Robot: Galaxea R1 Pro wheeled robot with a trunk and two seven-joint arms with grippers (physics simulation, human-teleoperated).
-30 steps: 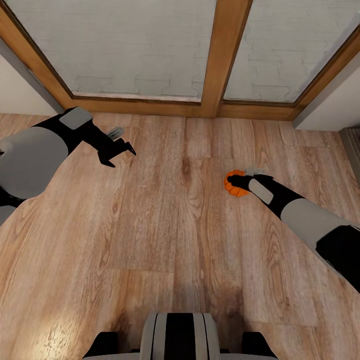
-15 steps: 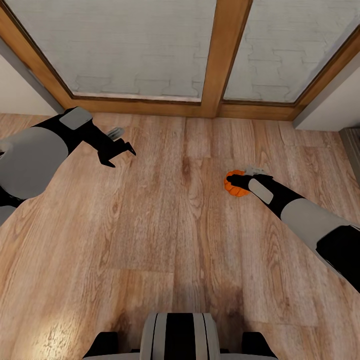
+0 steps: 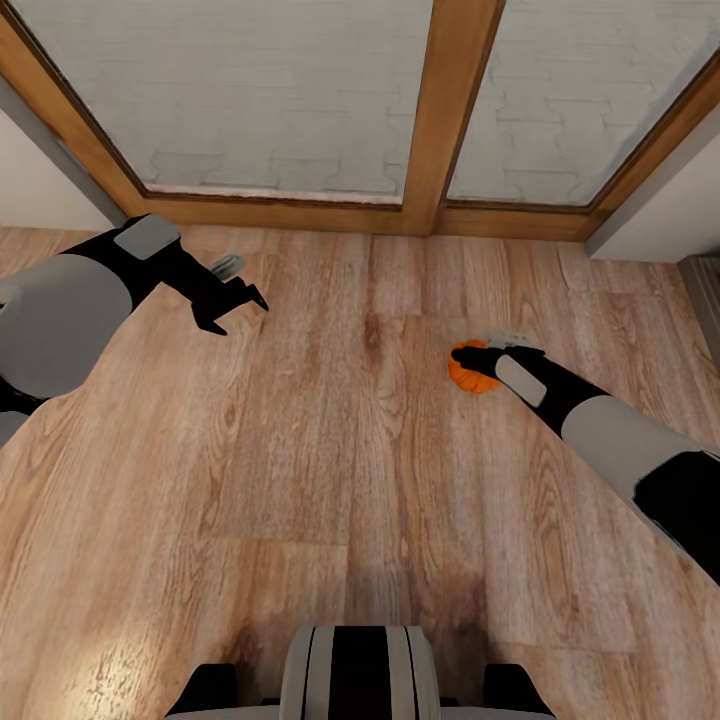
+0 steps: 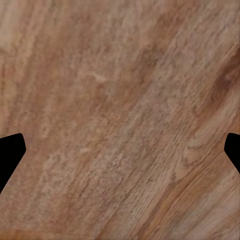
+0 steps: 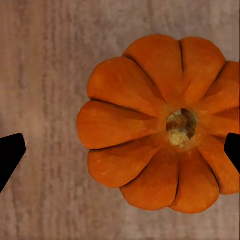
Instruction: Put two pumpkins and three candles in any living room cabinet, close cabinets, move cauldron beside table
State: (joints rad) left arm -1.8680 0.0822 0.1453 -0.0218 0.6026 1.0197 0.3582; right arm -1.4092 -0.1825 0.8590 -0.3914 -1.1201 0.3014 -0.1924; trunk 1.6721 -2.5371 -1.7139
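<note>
A wooden plank floor [image 3: 330, 420] in warm light brown filled the room's lower part. Along the far edge ran a wood-framed window [image 3: 440, 120] with frosted pale panes, and white wall showed at both sides.

A small orange pumpkin [image 3: 466, 368] sat on the floor to the right of centre. The right gripper [image 3: 497, 352] hung directly above it, partly hiding it from the head camera. From the right wrist camera, the pumpkin [image 5: 160, 122] lay between the two dark fingers [image 5: 10, 152], which were spread wide and not touching it.

The left gripper [image 3: 240, 290] hovered over bare floor well to the left, its fingers [image 4: 10, 155] also spread wide with nothing between them.

Compared with half a second earlier, the left arm had shifted slightly up and left; the pumpkin and right arm had barely moved.
</note>
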